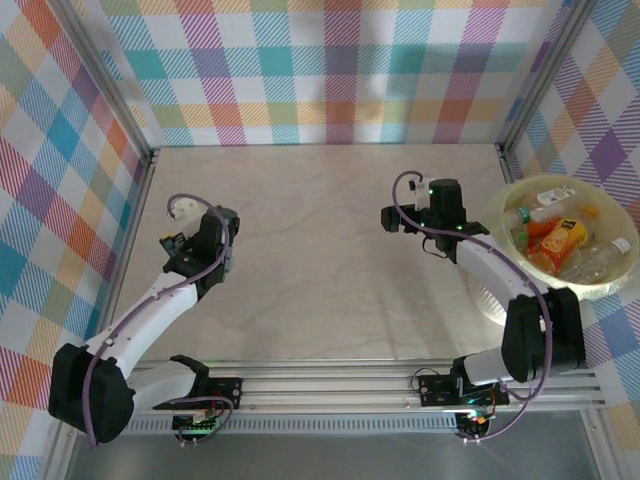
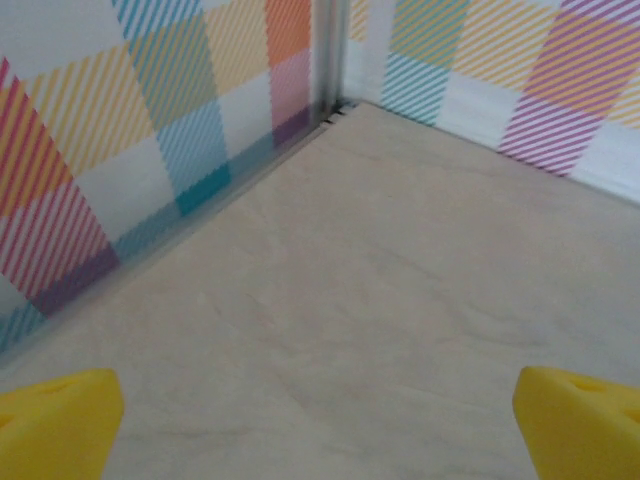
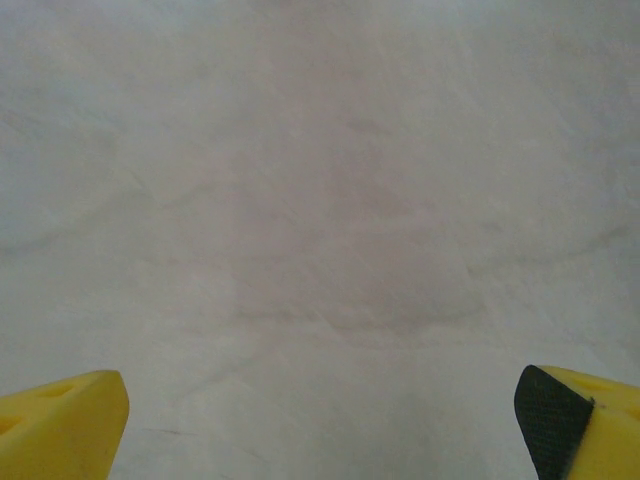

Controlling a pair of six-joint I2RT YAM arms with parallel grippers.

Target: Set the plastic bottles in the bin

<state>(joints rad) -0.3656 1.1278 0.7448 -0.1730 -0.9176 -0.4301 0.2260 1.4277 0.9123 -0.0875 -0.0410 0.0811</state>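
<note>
Bottles [image 1: 565, 238] of clear plastic, one with an orange label and others with white caps, lay heaped inside the bin [image 1: 548, 183], the pale yellow-green tub at the table's right edge, towards the far right corner. Every bottle I could make out was within its rim, so the sorting looked finished, with only a tidy retreat left.

The left gripper [image 2: 318, 425] hung released over the bare table [image 1: 320, 260], facing the far left corner. Its yellow fingers [image 2: 60, 420] were spread wide with nothing between them. The right gripper [image 3: 320, 420] was likewise spread and empty, looking down on plain tabletop near the middle.

To end well, the right arm [image 1: 490, 262] needed the most care. Its forearm ran just beside the bin's near-left rim, so it should probably lift before folding back to avoid nudging the tub. The left arm was well apart from the tub and could simply draw home.
</note>
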